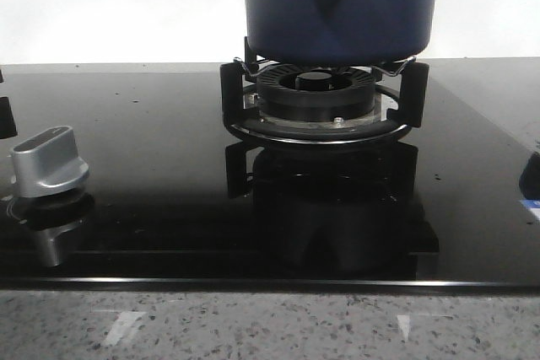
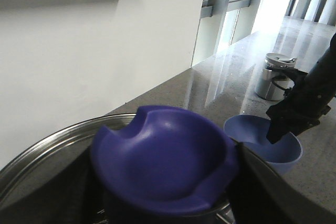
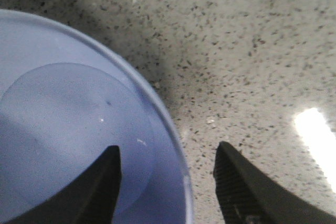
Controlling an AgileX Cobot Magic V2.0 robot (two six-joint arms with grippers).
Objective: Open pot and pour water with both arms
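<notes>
The pot, likely heavy, rigid and smooth-sided, sits on the burner, best held at its handle mount; right gripper open astride the bowl rim; left gripper's state undeterminable.

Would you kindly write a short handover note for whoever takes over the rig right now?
Left tool: its fingers show only as a dark blur, so I cannot tell its state. A glass lid with a blue knob sits close under its camera and is probably held.
Right tool: open, straddling the rim of the light blue bowl, one finger inside and one outside.
The pot stands on the burner; the front view cuts off its top.
Done: the lid seems to be off.
Left: close on the bowl, then pour into the pot. I cannot tell whether the bowl holds water.
</notes>
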